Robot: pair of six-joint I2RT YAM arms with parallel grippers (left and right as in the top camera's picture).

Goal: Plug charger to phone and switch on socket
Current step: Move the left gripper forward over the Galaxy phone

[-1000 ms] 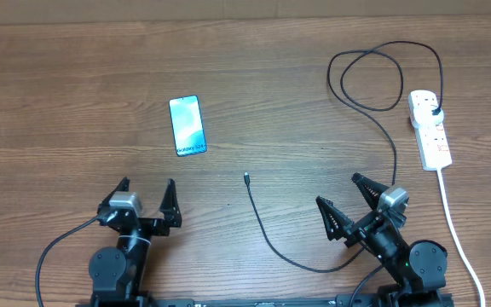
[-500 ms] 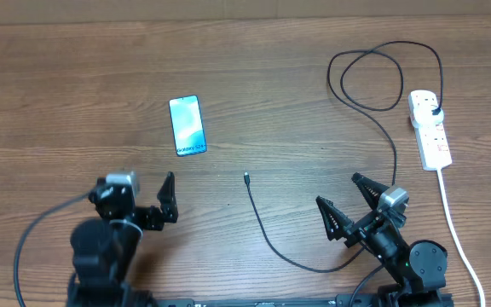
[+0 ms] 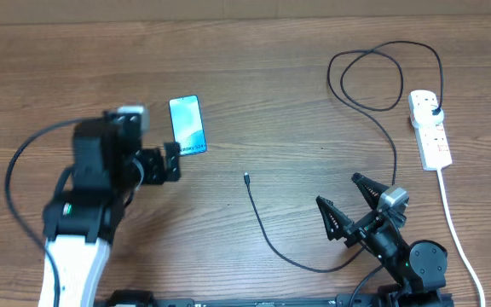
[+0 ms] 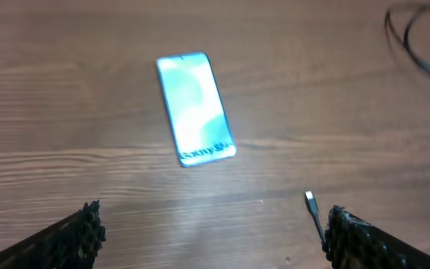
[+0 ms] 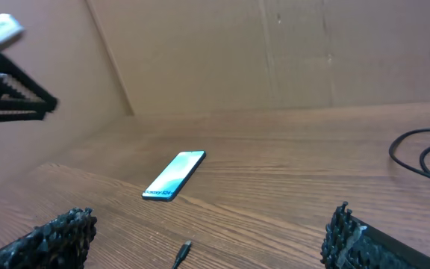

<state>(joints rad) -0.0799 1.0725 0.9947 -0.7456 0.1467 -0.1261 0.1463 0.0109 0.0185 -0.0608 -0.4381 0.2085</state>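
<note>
The phone [image 3: 186,124] lies flat on the wooden table, light-blue screen up; it also shows in the left wrist view [image 4: 195,106] and the right wrist view [image 5: 175,175]. The charger, a thin black cable [image 3: 267,230], has its metal-tipped connector [image 3: 245,177] free on the table and its black plug [image 3: 433,109] in the socket, a white power strip [image 3: 436,145] at the far right. My left gripper [image 3: 156,162] hangs open and empty above the table just near-side of the phone. My right gripper [image 3: 339,196] is open and empty, low at the front right.
The cable makes a loop [image 3: 373,77] at the back right. The strip's thick white cord [image 3: 459,230] runs down the right edge past my right arm. The connector shows beside my left gripper's right finger [image 4: 310,199] and between my right fingers [image 5: 183,252].
My left arm has risen from its front rest position and moved forward towards the phone. The right arm, cable, phone and socket have not moved.
</note>
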